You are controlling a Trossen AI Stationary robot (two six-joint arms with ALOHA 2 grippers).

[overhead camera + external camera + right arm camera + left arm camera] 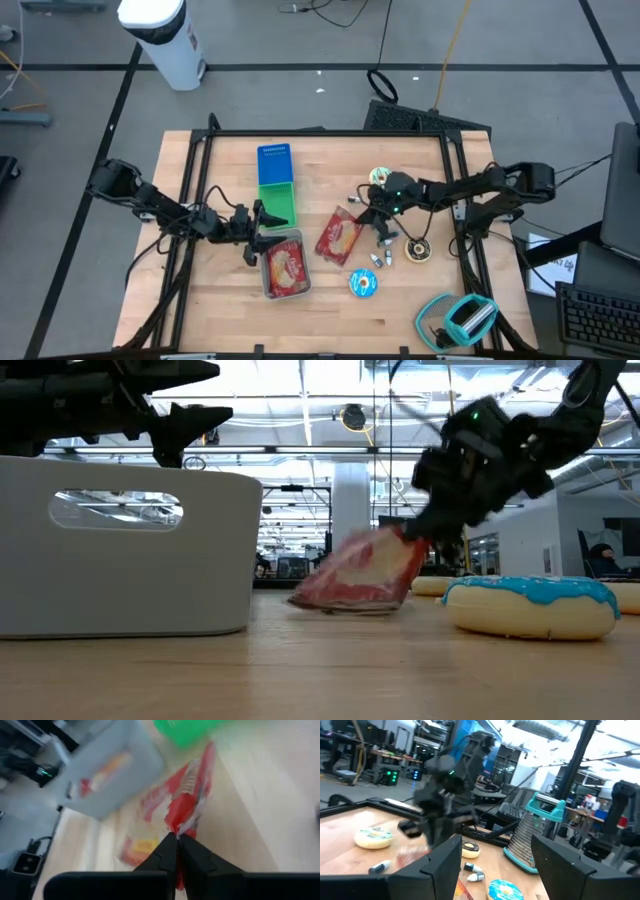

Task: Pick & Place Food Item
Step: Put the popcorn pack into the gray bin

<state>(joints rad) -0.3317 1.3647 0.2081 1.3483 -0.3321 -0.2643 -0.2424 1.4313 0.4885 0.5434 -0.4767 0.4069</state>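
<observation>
Red and glossy, the snack packet (338, 237) lies near the middle of the wooden bench (220, 310), one corner lifted where the right gripper (362, 212) has its fingers pressed together on the packet's edge; the right wrist view shows the two dark fingertips pinching the crinkled red wrapper (187, 815). Just beside the packet stands a grey bin (283, 264), and inside it rests another red-and-yellow packet (286, 266). Behind the bin, a green open box (277, 200) sits against a blue box (273, 164); the green one looks empty. The left gripper (252, 232) hovers at the bin's rim with its fingers spread, holding nothing. A blue-iced doughnut (363, 283) lies near the packet, with a chocolate doughnut (417, 250) and small tubes (381, 259) farther toward the right arm, and a teal grater (463, 319) at the bench's corner.
</observation>
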